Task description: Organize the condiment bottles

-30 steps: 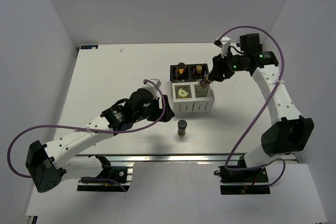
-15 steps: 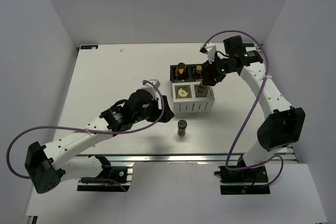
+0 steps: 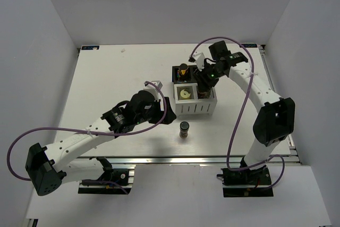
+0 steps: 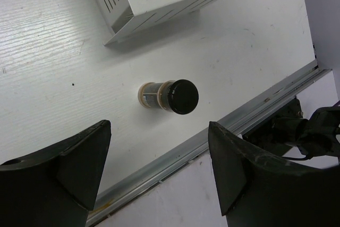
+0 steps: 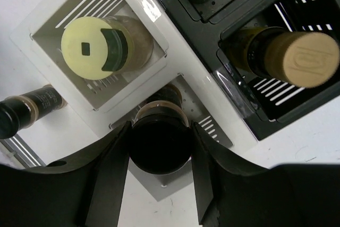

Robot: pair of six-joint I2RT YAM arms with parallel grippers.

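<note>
right end effector (image 5: 159, 155) grasping boxed jar (image 5: 158, 134) | left end effector (image 4: 158, 155) released near edge-side jar (image 4: 169, 95)

You see the right gripper (image 3: 205, 84) low over the near right compartment of the box (image 3: 194, 109), a cream bottle (image 3: 185, 93) in the near left one, a tall dark bottle (image 3: 183, 69) behind it, and a short dark-capped jar (image 3: 184, 129) upright on the table (image 3: 106, 78), near the left gripper (image 3: 166, 114).

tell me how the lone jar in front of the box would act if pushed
The jar stands upright on a small round base, so a high push would probably tip it. Once down, its round body would likely roll.
</note>
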